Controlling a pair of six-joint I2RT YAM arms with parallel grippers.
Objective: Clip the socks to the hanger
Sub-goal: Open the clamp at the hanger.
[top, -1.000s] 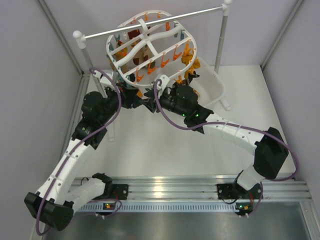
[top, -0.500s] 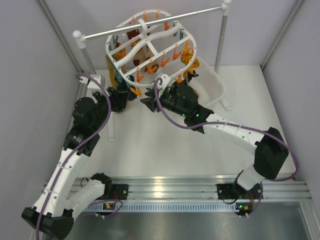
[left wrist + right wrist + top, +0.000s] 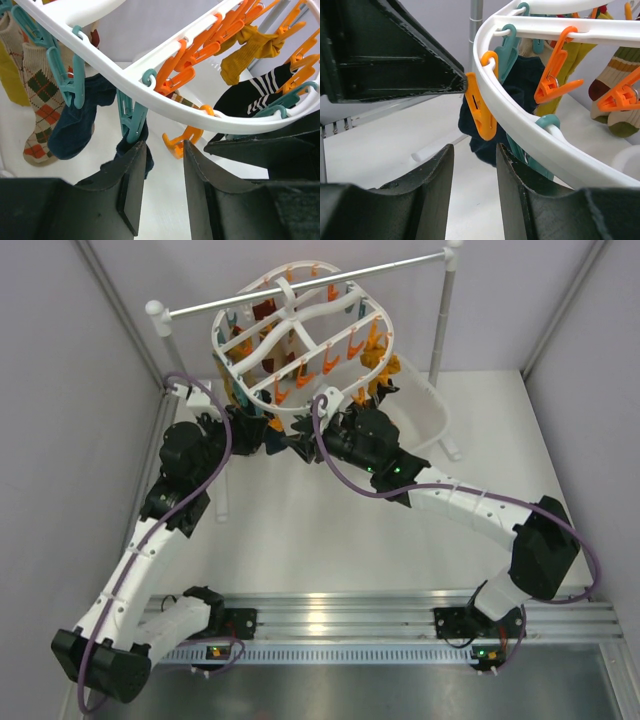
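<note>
The white oval hanger (image 3: 300,315) hangs from the rail, with orange and teal clips. Several socks are clipped on it: navy socks (image 3: 75,125), a tan argyle sock (image 3: 40,100), a mustard sock (image 3: 245,50) and a black striped sock (image 3: 250,97). My left gripper (image 3: 163,147) is open and empty, just under the hanger's near rim below a loose orange clip (image 3: 185,137). My right gripper (image 3: 474,150) is open and empty, directly below an orange clip (image 3: 481,112) in front of a navy sock (image 3: 520,85). In the top view both grippers (image 3: 268,438) (image 3: 298,445) face each other under the rim.
A silver rail (image 3: 310,285) on white posts carries the hanger. A white tub (image 3: 425,410) stands behind the right arm. Grey walls close in on the left and right. The left gripper's black body (image 3: 385,55) fills the upper left of the right wrist view.
The left arm swung out to the left half a second ago and has come back in under the hanger's near rim. The right arm has barely moved.
</note>
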